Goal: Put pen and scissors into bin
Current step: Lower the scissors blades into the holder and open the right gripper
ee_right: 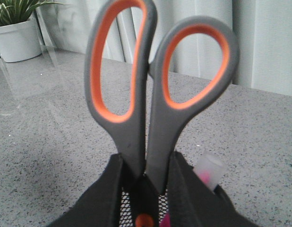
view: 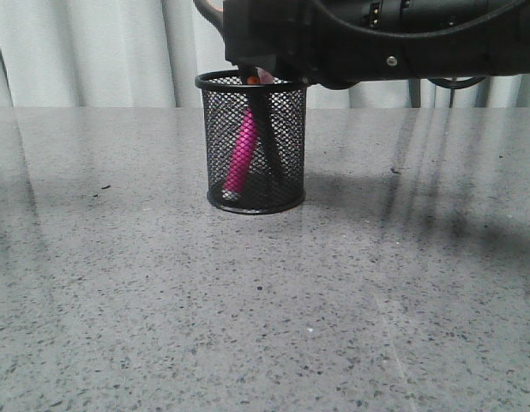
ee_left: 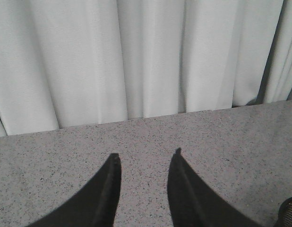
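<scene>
The black mesh bin (view: 291,146) stands upright mid-table. Leaning inside it is the magenta pen (view: 242,154), white end down; its frosted cap (ee_right: 210,170) pokes above the rim. The scissors (ee_right: 129,137) stand blades-down in the bin (ee_right: 127,208), the dark blades (view: 267,142) showing through the mesh, the grey-and-orange handles up. My right gripper (ee_right: 147,158) is shut on the scissors just below the handle loops, directly above the bin (view: 252,73). My left gripper (ee_left: 146,153) hangs open over bare table, holding nothing, with the bin's rim (ee_left: 290,213) off to one side.
The speckled grey table (view: 248,326) runs back to a white curtain (ee_left: 150,56). A potted plant in a white pot (ee_right: 16,35) stands at the table's far side. The right arm's black body (view: 394,34) reaches in over the table from the right of the bin.
</scene>
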Available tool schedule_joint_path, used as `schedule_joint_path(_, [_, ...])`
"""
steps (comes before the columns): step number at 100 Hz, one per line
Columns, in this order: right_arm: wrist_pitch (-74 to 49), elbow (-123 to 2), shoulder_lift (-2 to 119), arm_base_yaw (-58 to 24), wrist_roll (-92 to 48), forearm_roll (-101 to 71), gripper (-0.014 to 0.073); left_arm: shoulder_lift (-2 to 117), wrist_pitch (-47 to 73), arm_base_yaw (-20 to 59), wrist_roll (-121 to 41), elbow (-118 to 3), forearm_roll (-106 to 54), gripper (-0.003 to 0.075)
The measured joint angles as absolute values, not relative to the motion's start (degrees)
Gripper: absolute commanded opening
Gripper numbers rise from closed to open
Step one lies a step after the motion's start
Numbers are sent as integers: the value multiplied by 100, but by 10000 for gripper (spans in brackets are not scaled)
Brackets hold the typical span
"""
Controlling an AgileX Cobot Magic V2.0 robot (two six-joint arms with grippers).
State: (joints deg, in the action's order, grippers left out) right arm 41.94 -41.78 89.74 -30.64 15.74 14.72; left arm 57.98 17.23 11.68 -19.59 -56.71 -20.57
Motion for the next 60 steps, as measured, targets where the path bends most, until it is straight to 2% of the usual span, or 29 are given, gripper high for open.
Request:
schedule_joint_path(27, [4206, -4178, 8974, -3064, 1574, 1506, 256, 5798, 1723, 1168, -1959, -5671, -2057, 211])
schedule_joint_path(35, [4241, -4178, 8974, -3064, 1574, 1506, 309, 5798, 1723, 1168, -1959, -5671, -2057, 211])
schedule_joint_path(60, [4329, -4178, 8974, -3064, 1574, 1506, 332, 5798, 1723, 1168, -1959, -5671, -2057, 211])
